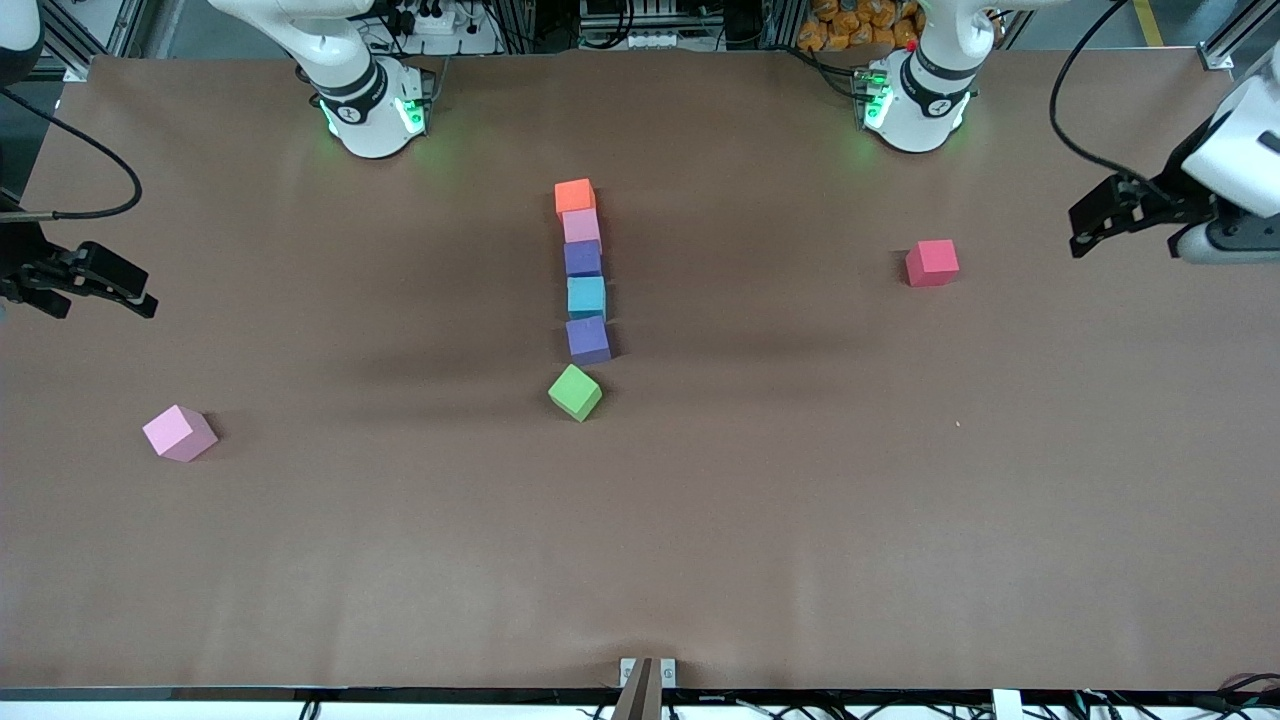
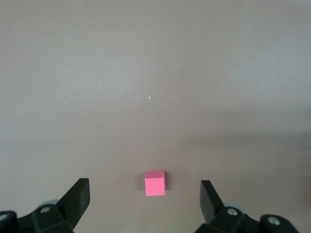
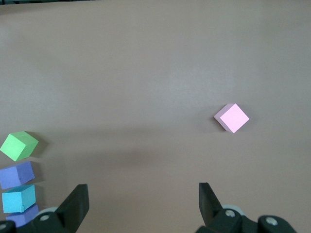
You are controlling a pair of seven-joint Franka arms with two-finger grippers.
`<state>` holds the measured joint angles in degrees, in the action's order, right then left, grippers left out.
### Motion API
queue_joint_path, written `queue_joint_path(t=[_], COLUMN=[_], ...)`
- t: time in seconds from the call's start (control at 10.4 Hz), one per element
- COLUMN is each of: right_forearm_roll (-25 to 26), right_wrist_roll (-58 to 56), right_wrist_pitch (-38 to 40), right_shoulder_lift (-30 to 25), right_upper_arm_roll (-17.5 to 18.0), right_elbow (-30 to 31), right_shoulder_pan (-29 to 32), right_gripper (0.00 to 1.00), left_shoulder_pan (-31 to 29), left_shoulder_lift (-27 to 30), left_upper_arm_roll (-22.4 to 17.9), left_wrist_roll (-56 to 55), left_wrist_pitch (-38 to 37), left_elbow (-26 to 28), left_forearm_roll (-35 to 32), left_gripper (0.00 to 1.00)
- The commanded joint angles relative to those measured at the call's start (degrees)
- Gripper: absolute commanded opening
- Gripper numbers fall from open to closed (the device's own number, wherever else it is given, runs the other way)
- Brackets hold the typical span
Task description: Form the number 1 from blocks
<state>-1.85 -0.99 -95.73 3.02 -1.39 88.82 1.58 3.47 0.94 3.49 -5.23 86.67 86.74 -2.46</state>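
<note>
A column of blocks runs down the table's middle: orange (image 1: 574, 196), pink (image 1: 581, 227), purple (image 1: 583, 258), light blue (image 1: 586, 297), purple (image 1: 588, 339). A green block (image 1: 575, 392) lies turned, just nearer the camera than the column. The red block (image 1: 931, 262) sits alone toward the left arm's end. A second pink block (image 1: 179, 432) lies toward the right arm's end. My left gripper (image 1: 1090, 228) hovers open, raised at its table end, with the red block (image 2: 155, 183) between its fingers in its wrist view. My right gripper (image 1: 120, 290) hovers open and empty; its wrist view shows the pink block (image 3: 232, 118) and the green block (image 3: 18, 145).
The brown table cover (image 1: 760, 500) is bare around the blocks. Both arm bases (image 1: 370, 110) stand along the edge farthest from the camera. A small clamp (image 1: 646, 672) sits at the table's near edge.
</note>
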Motion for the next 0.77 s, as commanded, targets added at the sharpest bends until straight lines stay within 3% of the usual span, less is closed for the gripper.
queue_joint_path(t=[0.0, 0.67], right_forearm_roll=[0.45, 0.18], right_wrist_roll=[0.02, 0.29], right_wrist_pitch=[0.72, 0.99], right_shoulder_lift=[1.02, 1.02], right_upper_arm_roll=[0.33, 0.42], right_elbow=[-1.54, -2.34], right_shoulder_pan=[1.32, 1.23], right_gripper=[1.0, 1.0], left_shoulder_pan=[-0.48, -0.48], left_shoulder_lift=[-0.94, -1.12], left_upper_arm_roll=[0.03, -0.06], left_wrist_roll=[1.72, 1.72], left_wrist_pitch=[-1.95, -1.95], left_elbow=[-2.01, -2.1], left_forearm_roll=[1.41, 1.76], left_gripper=[1.0, 1.0])
